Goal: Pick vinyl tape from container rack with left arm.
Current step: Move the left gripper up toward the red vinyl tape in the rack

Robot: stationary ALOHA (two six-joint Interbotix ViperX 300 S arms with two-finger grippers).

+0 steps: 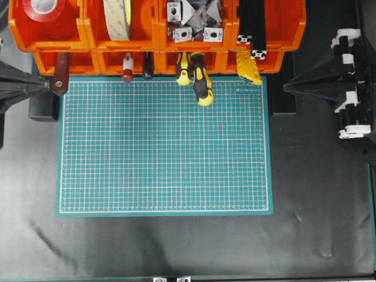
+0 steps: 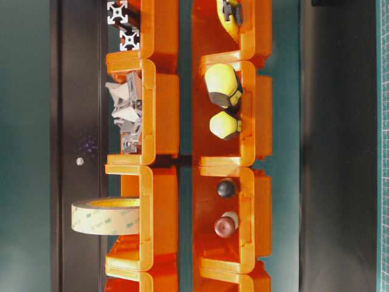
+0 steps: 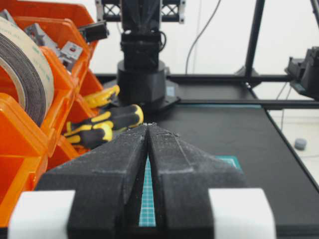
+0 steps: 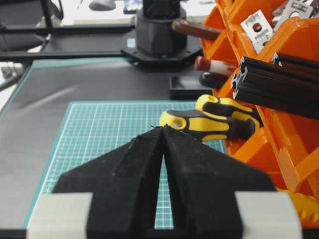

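Left claw (image 3: pixel 148 130) is clenched with nothing between the fingers, tips meeting at a point in the left wrist view — moving at the left edge of the worktop (image 1: pixel 176 247), level and aimed across the cutting mat (image 1: pixel 164 147). Right claw (image 4: pixel 163 130) is likewise clenched and empty, parked opposite; both are kept clear so the rack front stays reachable.

The container rack (image 1: pixel 88 41) is set along the far edge of the mat, open fronts facing the arms. The vinyl tape (image 1: pixel 46 8) is seen lying flat in the upper-tier bin at the far left — the bin nearest the left arm, judged the reason that arm is assigned. It is cut off by the overhead view's top edge.

The cream tape roll (image 1: pixel 117 17) stands on edge in the next bin. Screwdrivers (image 1: pixel 200 79) are left handle-out from the lower tier.

Task judged started — reach begun.
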